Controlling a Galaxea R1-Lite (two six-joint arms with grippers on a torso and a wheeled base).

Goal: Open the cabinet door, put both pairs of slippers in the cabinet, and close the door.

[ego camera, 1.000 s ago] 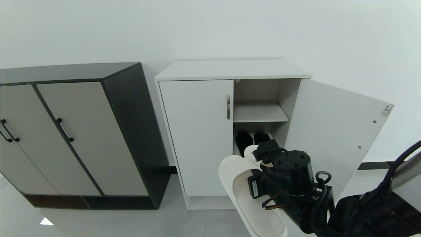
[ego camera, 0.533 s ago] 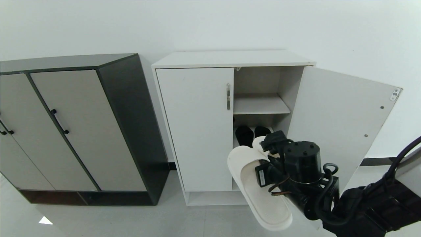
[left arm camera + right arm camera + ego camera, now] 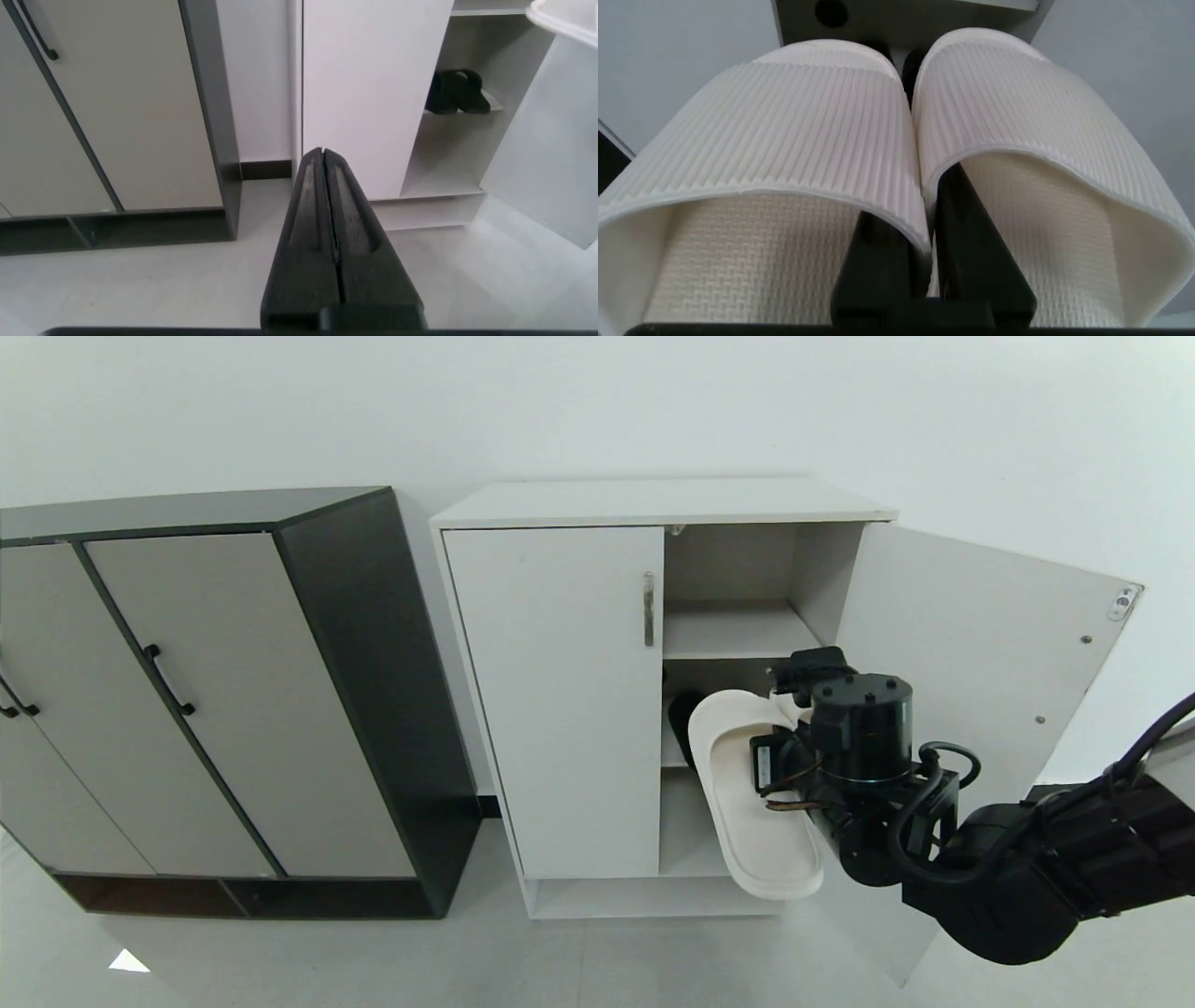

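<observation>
The white cabinet (image 3: 560, 709) has its left door shut and its right door (image 3: 971, 653) swung wide open. A black pair of slippers (image 3: 458, 91) lies on the middle shelf inside. My right gripper (image 3: 926, 233) is shut on the pair of white slippers (image 3: 747, 793), pinching their two inner sides together. The pair hangs toe-up in front of the open compartment, about level with the middle shelf. In the left wrist view my left gripper (image 3: 324, 161) is shut and holds nothing. It hangs low above the floor, in front of the cabinet's shut left door.
A dark cabinet (image 3: 233, 691) with grey doors and black handles stands left of the white one. An upper shelf (image 3: 733, 630) inside the white cabinet is bare. The open door juts out on the right beside my right arm. Grey floor (image 3: 373, 961) lies in front.
My right arm has lifted the white slippers and carried them forward to the cabinet opening, where they now cover most of the black pair. The head camera shifted a second ago.
</observation>
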